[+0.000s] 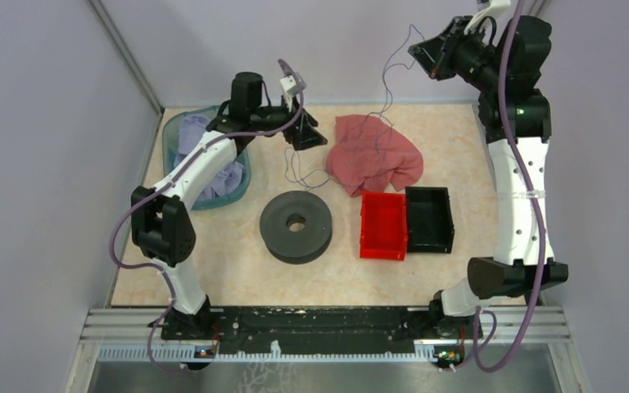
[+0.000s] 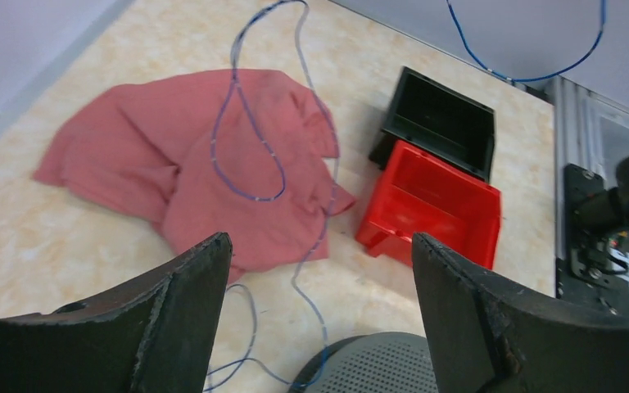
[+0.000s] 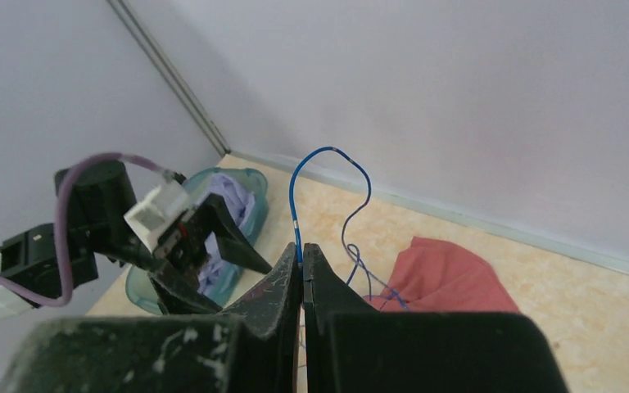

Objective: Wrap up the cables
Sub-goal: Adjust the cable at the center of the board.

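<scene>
The cables are one very thin blue wire. It hangs from my right gripper, which is raised high at the back right and shut on it. From there the wire drops in loose loops onto the pink cloth. It then trails over the table to the black spool. My left gripper hovers left of the cloth, jaws open and empty. Below it, the wire loops over the cloth and runs down to the spool's edge.
A red bin and a black bin stand side by side right of the spool. A teal basket with lilac cloth sits at the back left, under the left arm. Grey walls close the back and sides.
</scene>
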Tool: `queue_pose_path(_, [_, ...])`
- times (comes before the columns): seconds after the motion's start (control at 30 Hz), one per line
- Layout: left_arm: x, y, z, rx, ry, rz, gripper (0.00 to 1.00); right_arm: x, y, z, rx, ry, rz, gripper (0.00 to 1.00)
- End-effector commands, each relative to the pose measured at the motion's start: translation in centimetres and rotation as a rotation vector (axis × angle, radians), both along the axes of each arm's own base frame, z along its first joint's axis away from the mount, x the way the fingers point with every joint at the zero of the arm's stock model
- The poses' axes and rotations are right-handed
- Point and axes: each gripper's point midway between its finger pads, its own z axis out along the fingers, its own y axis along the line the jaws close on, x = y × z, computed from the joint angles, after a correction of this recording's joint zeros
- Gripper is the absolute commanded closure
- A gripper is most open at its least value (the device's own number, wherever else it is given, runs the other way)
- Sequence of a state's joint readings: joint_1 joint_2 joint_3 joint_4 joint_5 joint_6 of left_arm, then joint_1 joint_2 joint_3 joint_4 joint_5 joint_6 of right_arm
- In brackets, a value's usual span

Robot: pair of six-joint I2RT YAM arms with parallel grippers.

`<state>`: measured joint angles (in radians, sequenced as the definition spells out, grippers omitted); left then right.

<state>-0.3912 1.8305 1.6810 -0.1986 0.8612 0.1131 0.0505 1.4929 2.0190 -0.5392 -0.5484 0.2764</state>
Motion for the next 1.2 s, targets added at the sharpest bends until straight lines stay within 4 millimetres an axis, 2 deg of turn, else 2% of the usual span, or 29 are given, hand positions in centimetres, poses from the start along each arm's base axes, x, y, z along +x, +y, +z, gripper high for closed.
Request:
queue_pose_path(0.0, [-3.7, -3.0, 0.9, -0.074, 0.006, -0.148, 0.16, -2.3, 0.4, 6.2, 0.031, -0.165, 0.021, 1.0])
queue_pose_path(0.13, [-6.2, -5.8, -0.6, -0.076, 0.01, -0.194, 0.22, -3.1, 0.7, 7.3, 0.054, -0.181, 0.044, 1.0])
queue_pose_path(0.33, [-7.6, -9.6, -3.2, -0.067, 0.076, -0.248, 0.28, -4.0, 1.2, 7.5, 0.08, -0.17, 0.073, 1.0])
queue_pose_path(0.47, [-7.9, -10.8, -4.1, -0.082, 0.094, -0.257, 0.3, -4.3, 1.0, 7.4, 0.076, -0.172, 0.06, 1.0])
queue_pose_path(0.57, [-7.4, -10.7, -5.5, -0.062, 0.087, -0.24, 0.3, -4.8, 0.9, 7.6, 0.069, -0.182, 0.061, 1.0])
queue_pose_path(0.67, [-7.8, -9.8, -6.5, -0.031, 0.053, -0.254, 0.28, -5.0, 0.4, 7.8, 0.051, -0.197, 0.028, 1.0])
queue_pose_path(0.7, [-8.1, -9.3, -7.2, -0.017, 0.042, -0.258, 0.26, -5.0, 0.2, 7.7, 0.045, -0.196, 0.015, 1.0])
queue_pose_path(0.83, [-8.4, -6.7, -7.7, 0.029, -0.05, -0.251, 0.19, -4.6, -0.3, 7.1, 0.03, -0.188, -0.014, 1.0])
queue_pose_path(1.0, [-9.2, -4.3, -8.6, 0.097, -0.156, -0.268, 0.18, -4.3, -0.3, 6.7, 0.042, -0.171, -0.009, 1.0])
queue_pose_path(1.07, [-10.1, -4.3, -8.7, 0.094, -0.168, -0.306, 0.2, -4.4, 0.1, 6.5, 0.057, -0.164, 0.018, 1.0])
queue_pose_path(1.17, [-11.3, -5.4, -8.3, 0.069, -0.16, -0.368, 0.26, -4.6, 1.1, 6.1, 0.083, -0.147, 0.086, 1.0])
